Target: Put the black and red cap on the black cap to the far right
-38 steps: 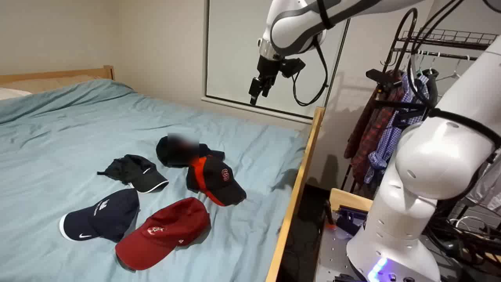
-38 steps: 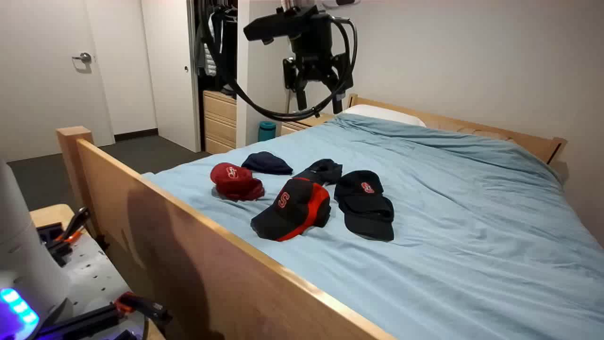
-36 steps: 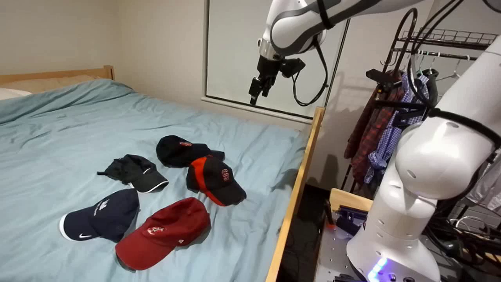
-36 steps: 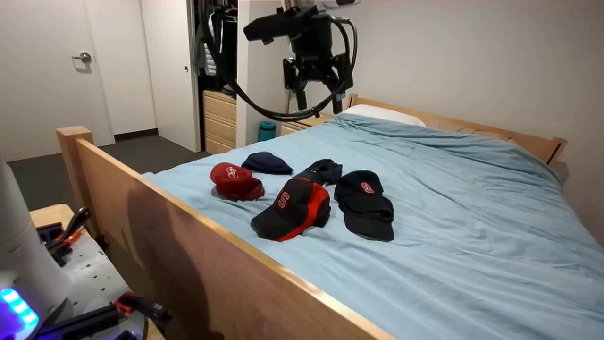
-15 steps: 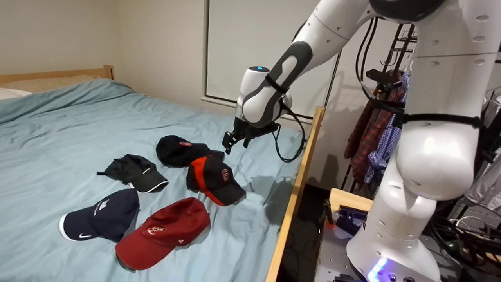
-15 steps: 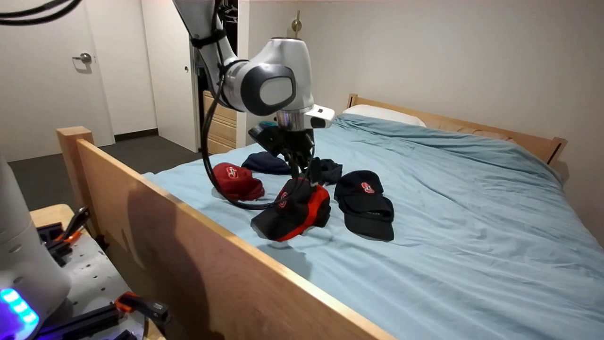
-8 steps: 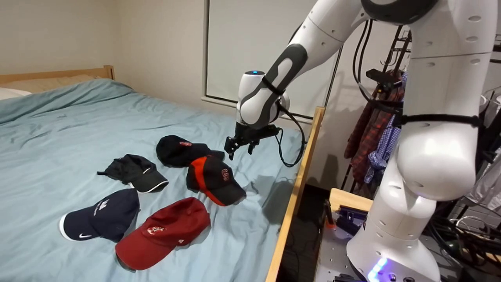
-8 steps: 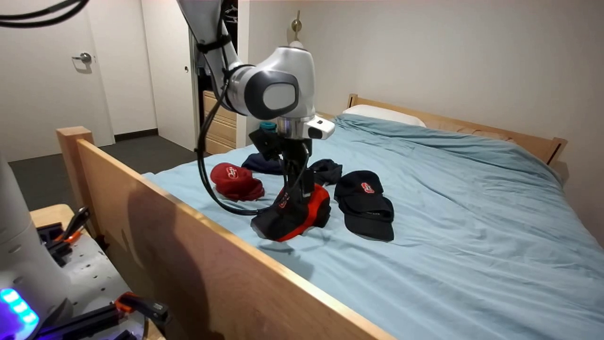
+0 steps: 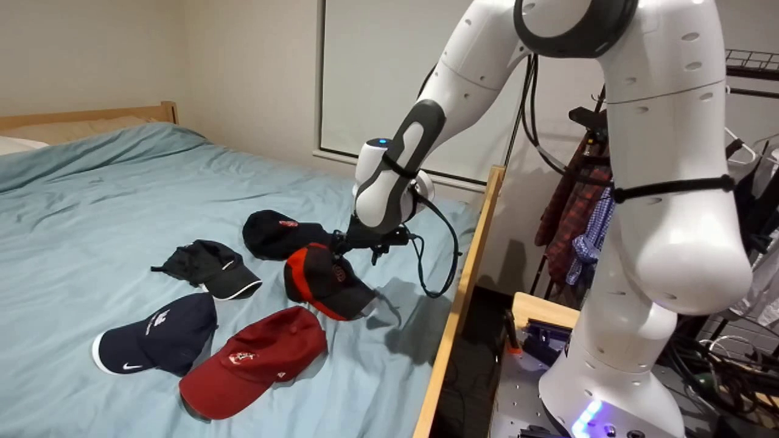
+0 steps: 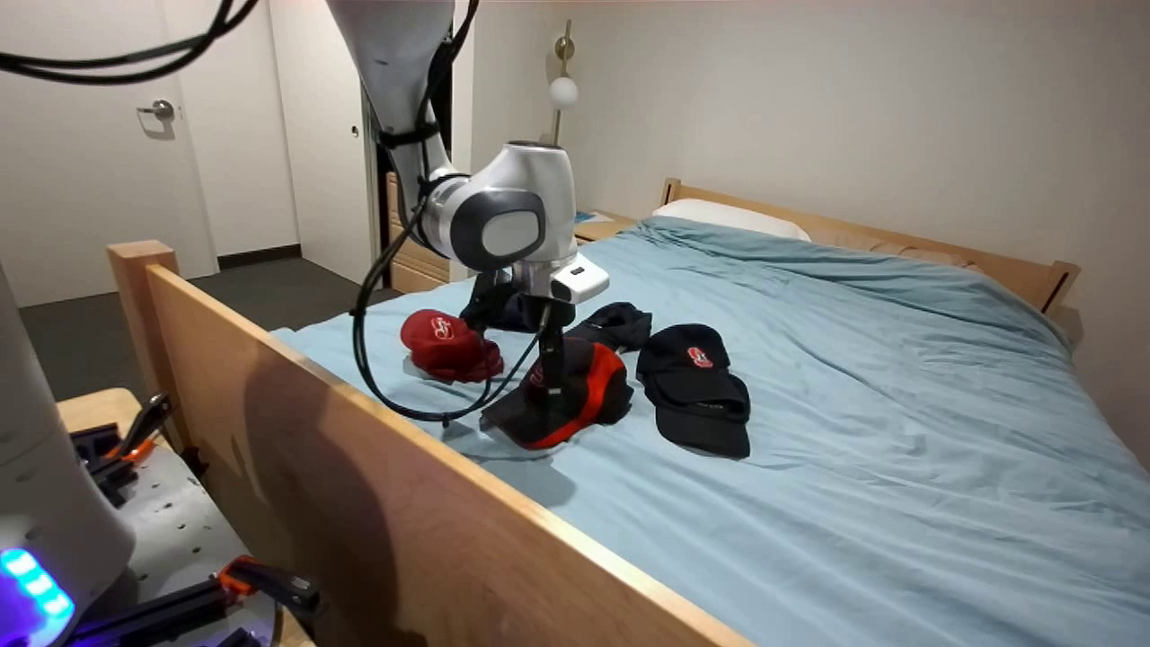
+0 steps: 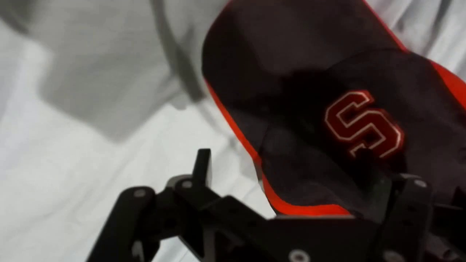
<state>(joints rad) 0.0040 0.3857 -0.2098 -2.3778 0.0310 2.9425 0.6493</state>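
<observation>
Black and red cap (image 9: pixel 328 285), arm (image 9: pixel 471 76) bent over it, pincer (image 11: pixel 284 154) spread

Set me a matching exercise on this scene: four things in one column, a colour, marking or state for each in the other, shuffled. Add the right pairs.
Things
1. gripper
2. black-and-red baseball cap
3. navy baseball cap
4. bedsheet

Descriptions
A. light blue in both exterior views
B. open
C. brim edged in white
D. red S on the front

Pairs: 1-B, 2-D, 3-C, 4-A
</observation>
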